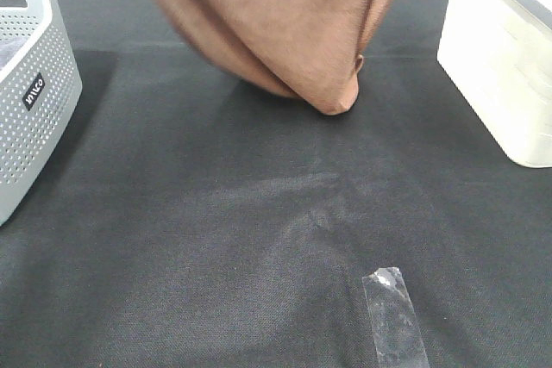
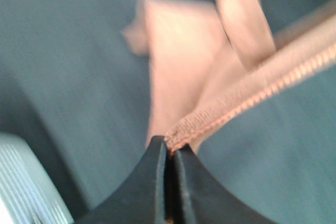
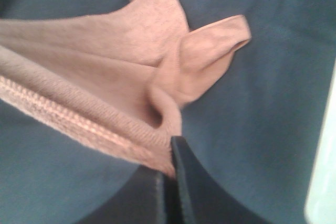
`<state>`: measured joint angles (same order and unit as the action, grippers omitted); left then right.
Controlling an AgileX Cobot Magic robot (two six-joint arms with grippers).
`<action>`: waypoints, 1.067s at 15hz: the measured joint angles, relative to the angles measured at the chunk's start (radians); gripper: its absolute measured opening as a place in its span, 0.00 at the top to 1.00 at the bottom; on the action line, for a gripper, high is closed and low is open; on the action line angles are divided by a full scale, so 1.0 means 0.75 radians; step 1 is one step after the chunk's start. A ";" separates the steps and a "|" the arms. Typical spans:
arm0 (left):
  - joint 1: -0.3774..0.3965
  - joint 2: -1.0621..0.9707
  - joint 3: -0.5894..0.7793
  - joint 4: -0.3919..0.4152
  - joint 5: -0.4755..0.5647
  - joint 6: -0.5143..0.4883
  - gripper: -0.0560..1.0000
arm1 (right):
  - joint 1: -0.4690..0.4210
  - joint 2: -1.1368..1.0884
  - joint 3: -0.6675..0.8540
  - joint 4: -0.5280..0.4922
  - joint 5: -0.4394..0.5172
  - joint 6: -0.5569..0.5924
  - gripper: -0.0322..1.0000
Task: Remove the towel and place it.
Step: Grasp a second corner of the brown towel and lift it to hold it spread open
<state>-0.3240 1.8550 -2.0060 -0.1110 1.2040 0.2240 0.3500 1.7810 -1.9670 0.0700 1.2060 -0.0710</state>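
With jaws closed, the left gripper (image 2: 169,148) and the right gripper (image 3: 168,161) each pinch the stitched hem of the towel (image 1: 276,23), which sags between them at top centre of the high frame, lowest fold apparently brushing the black cloth (image 1: 216,256).

The towel (image 1: 276,23) hangs over the table cloth (image 1: 216,239) at the back middle, its lowest fold down by the cloth. The basket (image 1: 34,101) stands at the left edge and the container (image 1: 500,66) at the right edge. A strip of tape (image 1: 394,316) lies on the cloth in front, right of the middle, and one towel hem sits pinched in my left gripper (image 2: 169,153), another in my right gripper (image 3: 168,161).
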 joint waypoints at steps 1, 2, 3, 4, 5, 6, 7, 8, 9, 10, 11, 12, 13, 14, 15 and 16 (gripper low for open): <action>-0.003 -0.092 0.124 -0.015 -0.007 0.000 0.95 | 0.007 -0.071 0.075 0.027 0.000 0.000 0.97; -0.005 -0.192 0.241 -0.041 -0.013 0.000 0.95 | 0.009 -0.149 0.165 0.055 0.000 0.003 0.97; -0.008 -0.280 0.365 -0.064 -0.031 -0.004 0.95 | 0.012 -0.216 0.248 0.077 -0.001 0.005 0.97; -0.013 -0.376 0.483 -0.087 -0.041 -0.016 0.95 | 0.015 -0.288 0.340 0.109 -0.004 0.008 0.97; -0.015 -0.460 0.583 -0.109 -0.045 -0.025 0.95 | 0.019 -0.352 0.419 0.143 -0.005 0.008 0.97; -0.015 -0.556 0.675 -0.127 -0.055 -0.045 0.95 | 0.020 -0.416 0.503 0.185 -0.005 0.009 0.97; -0.015 -0.647 0.768 -0.149 -0.069 -0.068 0.95 | 0.020 -0.492 0.572 0.224 -0.007 0.009 0.97; -0.017 -0.732 0.844 -0.169 -0.073 -0.087 0.95 | 0.021 -0.556 0.635 0.265 -0.007 0.009 0.97; -0.019 -0.819 0.913 -0.201 -0.076 -0.100 0.95 | 0.021 -0.620 0.695 0.297 -0.007 0.009 0.97; -0.019 -0.896 0.981 -0.251 -0.079 -0.107 0.95 | 0.023 -0.685 0.757 0.313 -0.007 0.009 0.97; -0.019 -0.960 1.044 -0.304 -0.077 -0.107 0.95 | 0.023 -0.744 0.820 0.323 -0.007 0.009 0.97; -0.019 -1.017 1.097 -0.347 -0.079 -0.105 0.95 | 0.023 -0.793 0.877 0.333 -0.007 0.009 0.97; -0.019 -1.072 1.151 -0.377 -0.079 -0.105 0.95 | 0.023 -0.839 0.936 0.344 -0.007 0.015 0.97; -0.019 -1.125 1.208 -0.407 -0.080 -0.107 0.95 | 0.023 -0.881 1.001 0.360 -0.008 0.024 0.97; -0.019 -1.171 1.261 -0.437 -0.080 -0.112 0.95 | 0.023 -0.923 1.063 0.373 -0.008 0.039 0.97; -0.019 -1.203 1.319 -0.467 -0.080 -0.113 0.95 | 0.023 -0.957 1.107 0.377 -0.008 0.048 0.97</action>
<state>-0.3380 0.9530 -1.0170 -0.4610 1.1440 0.1390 0.3670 1.0630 -1.1370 0.3530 1.2000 -0.0350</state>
